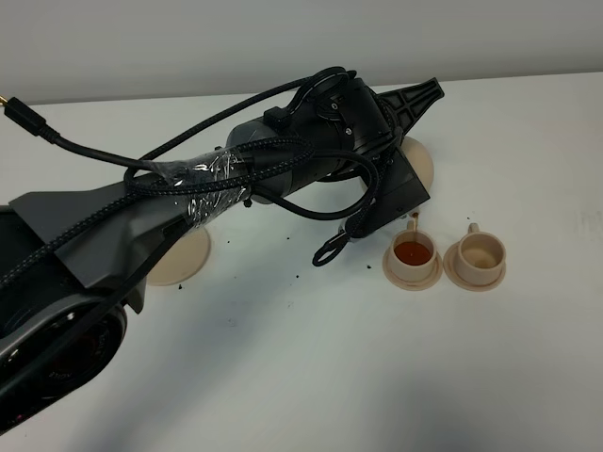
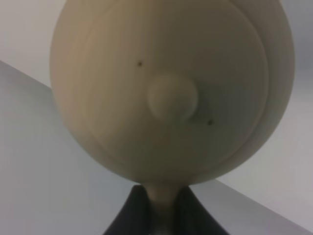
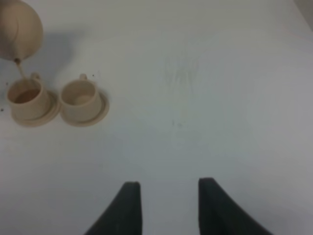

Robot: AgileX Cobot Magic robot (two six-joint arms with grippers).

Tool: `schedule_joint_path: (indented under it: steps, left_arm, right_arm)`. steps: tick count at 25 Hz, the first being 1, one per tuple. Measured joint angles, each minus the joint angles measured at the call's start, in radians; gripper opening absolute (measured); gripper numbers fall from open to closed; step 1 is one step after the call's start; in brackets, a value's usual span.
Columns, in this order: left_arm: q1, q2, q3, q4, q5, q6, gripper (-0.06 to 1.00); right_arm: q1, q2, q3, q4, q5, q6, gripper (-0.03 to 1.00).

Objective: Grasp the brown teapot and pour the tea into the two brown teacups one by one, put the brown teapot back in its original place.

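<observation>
- The left arm [image 1: 283,155] slants over the table [image 1: 377,377] from 8 o'clock to 1 o'clock and bars that whole diagonal.
- At its tip the brown teapot [image 1: 422,162] hangs over the filled teacup [image 1: 413,254].
- The empty teacup [image 1: 480,254] stands just beside it, at 3 o'clock.
- The round dish [image 1: 184,264] lies half under the arm at 9 o'clock.
- From 4 to 7 o'clock the table is bare, and passage is free.

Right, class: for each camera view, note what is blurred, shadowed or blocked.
Exterior high: sharp, though the left arm hides most of the teapot. Left wrist: teapot fills the frame, out of focus. Right wrist: hazy; teapot's shadow falls on the table.
</observation>
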Motion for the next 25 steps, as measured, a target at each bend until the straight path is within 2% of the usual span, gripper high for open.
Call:
schedule_joint_path:
  steps: [25]
  left_arm:
    - [0.0,0.0,0.0,0.004,0.0,0.003,0.15]
  right_arm:
    - [0.0,0.0,0.0,0.0,0.0,0.0,0.31]
